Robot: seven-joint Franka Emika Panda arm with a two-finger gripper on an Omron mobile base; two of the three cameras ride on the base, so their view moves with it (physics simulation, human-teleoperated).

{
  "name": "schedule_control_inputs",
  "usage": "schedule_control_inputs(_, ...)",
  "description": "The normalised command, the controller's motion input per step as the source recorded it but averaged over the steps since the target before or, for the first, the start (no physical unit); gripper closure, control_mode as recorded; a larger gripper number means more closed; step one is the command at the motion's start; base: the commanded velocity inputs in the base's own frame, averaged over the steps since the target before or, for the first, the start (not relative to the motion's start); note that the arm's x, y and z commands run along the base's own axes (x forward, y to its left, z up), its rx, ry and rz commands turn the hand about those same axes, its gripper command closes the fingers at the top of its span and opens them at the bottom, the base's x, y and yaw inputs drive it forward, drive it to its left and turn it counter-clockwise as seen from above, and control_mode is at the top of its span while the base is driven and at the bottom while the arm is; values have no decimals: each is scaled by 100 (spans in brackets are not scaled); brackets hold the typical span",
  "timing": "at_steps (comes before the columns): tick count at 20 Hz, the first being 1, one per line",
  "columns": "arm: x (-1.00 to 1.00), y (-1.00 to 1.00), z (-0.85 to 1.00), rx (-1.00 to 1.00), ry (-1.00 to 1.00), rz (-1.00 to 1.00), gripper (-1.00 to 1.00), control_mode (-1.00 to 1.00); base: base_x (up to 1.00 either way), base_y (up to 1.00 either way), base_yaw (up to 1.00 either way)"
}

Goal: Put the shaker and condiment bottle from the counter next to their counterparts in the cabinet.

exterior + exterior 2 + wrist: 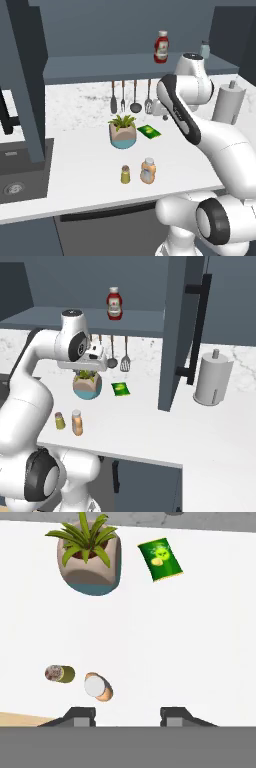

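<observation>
The small yellow-olive shaker (pixel 125 174) (pixel 60 420) (pixel 60 673) stands near the front edge of the white marble counter (pixel 80 150) (pixel 145 421). The orange-tan condiment bottle (pixel 147 171) (pixel 77 422) (pixel 98 687) stands right beside it, apart from it. My gripper (pixel 127 716) hangs high above the counter, to the right of the two, open with nothing between its fingers. On the cabinet shelf (pixel 100 67) (pixel 50 318) stand the red ketchup bottle (pixel 161 47) (pixel 114 303) and the pale blue-grey shaker (pixel 204 49).
A potted plant (pixel 123 132) (pixel 87 385) (pixel 90 557) and a green packet (pixel 149 131) (pixel 120 388) (pixel 160 558) sit mid-counter. Utensils (pixel 130 97) hang on the back wall. A paper towel roll (pixel 229 102) (pixel 212 378) stands right, a sink (pixel 15 175) left. An open cabinet door (pixel 182 331) juts out.
</observation>
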Motion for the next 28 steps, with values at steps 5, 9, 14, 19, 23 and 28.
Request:
schedule_control_inputs(5,-8,0,-17,0,-4,6,-100,-100,0,0,0)
schedule_control_inputs(9,-28,0,-18,0,-22,24,-100,-100,0,0,0)
schedule_control_inputs(14,-40,0,-19,1,-33,36,-100,-100,0,0,0)
schedule_control_inputs(19,-39,0,-29,0,-40,40,-100,-100,0,0,0)
schedule_control_inputs(23,-27,0,-42,1,-38,51,-100,-100,0,0,0)
schedule_control_inputs(28,-16,0,-36,3,-28,49,-100,-100,0,0,0)
